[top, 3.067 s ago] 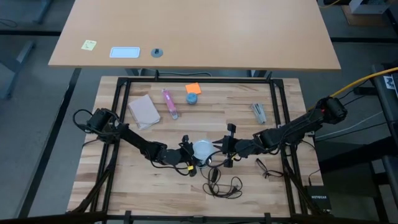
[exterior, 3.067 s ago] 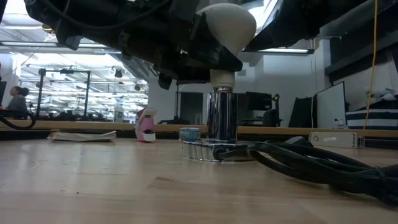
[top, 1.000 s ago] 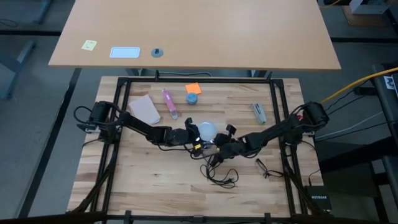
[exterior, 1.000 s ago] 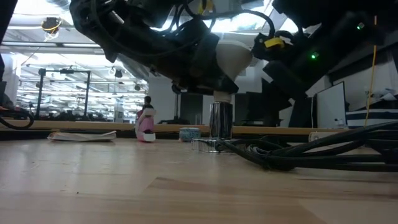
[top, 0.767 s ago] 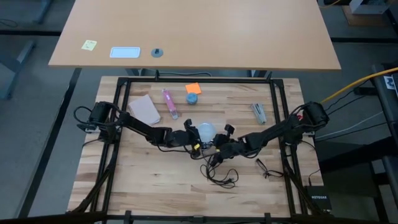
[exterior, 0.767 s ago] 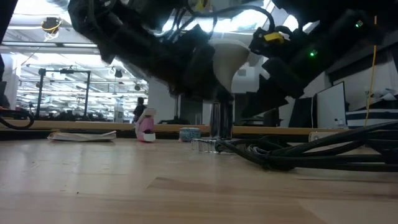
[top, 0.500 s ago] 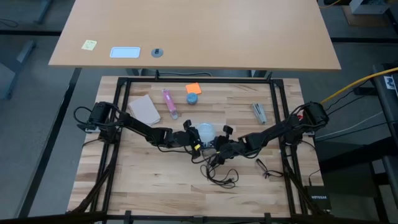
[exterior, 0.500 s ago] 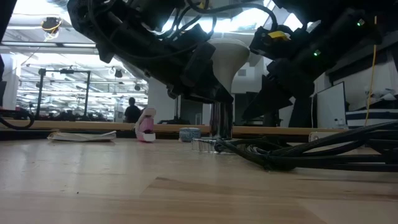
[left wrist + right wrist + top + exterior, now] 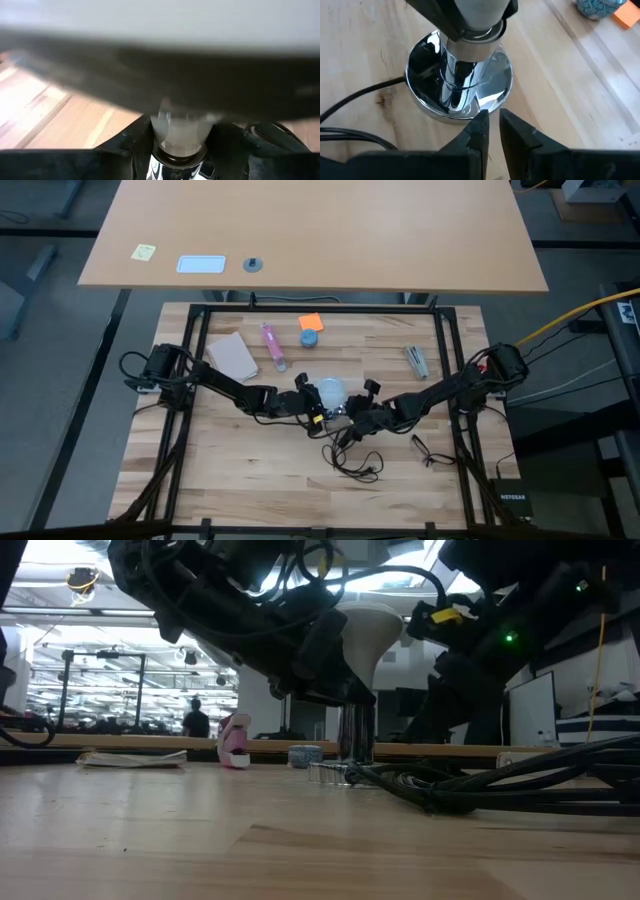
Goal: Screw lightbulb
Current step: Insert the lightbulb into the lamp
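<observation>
Site was a robotics lab or workshop: framed wooden table [image 9: 250, 470], dark monitors [image 9: 530, 710], ceiling strip lights, a person [image 9: 196, 718] far behind.
</observation>
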{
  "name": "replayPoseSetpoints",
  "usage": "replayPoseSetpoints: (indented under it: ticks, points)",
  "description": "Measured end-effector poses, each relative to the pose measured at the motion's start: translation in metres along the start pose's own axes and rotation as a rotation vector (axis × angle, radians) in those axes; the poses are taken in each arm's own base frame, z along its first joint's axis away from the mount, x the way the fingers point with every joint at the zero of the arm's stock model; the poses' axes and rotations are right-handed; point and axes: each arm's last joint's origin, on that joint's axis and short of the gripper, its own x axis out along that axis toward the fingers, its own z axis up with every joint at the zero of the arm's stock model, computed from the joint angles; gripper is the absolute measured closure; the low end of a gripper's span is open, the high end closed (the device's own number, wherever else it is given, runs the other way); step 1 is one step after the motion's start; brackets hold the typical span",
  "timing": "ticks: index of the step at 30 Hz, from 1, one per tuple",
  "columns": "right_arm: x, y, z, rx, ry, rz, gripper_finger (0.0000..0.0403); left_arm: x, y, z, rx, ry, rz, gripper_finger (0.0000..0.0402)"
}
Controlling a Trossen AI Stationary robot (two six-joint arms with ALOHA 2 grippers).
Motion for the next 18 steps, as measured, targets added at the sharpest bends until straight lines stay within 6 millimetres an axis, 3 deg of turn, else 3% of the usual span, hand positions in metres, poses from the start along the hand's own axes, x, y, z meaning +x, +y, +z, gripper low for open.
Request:
replayPoseSetpoints:
  ticks: [11,18]
  points:
    - [-0.001,0.001,0.0,-0.087,-0.006,-0.005,0.0352,0.0,0.0,0.001,0.017,-0.006,-0.002,0.0243]
    - [-0.031,0.004,0.01,-0.104,-0.128,-0.064,0.0352,0.0,0.0,0.001,0.016,-0.006,-0.002,0.0243]
